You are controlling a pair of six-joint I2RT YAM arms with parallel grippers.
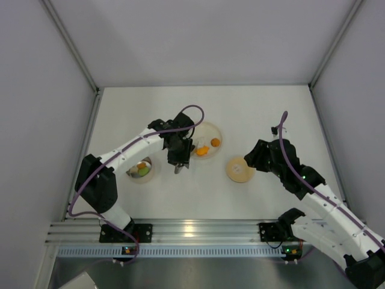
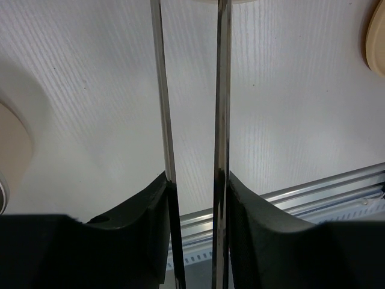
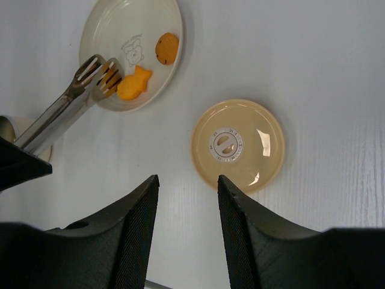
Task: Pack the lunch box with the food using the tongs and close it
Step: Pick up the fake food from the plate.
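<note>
While left fingers (image 2: 147, 235) squeeze the tongs (image 3: 60, 114) at an orange piece (image 3: 133, 84) on the plate (image 3: 138, 18), lunch box (image 1: 142, 170), desk's left, sits part-packed; right fingers (image 3: 135, 229) half open, empty, by lid (image 3: 237, 144), not on yet.

White worktop (image 1: 252, 114) has three things sitting on it: a cream plate (image 1: 212, 129) about mid-surface, a tan lid (image 1: 239, 169) just right of the plate and nearer the arms, and a steel pot (image 1: 149, 175) off to the plate's left.
</note>
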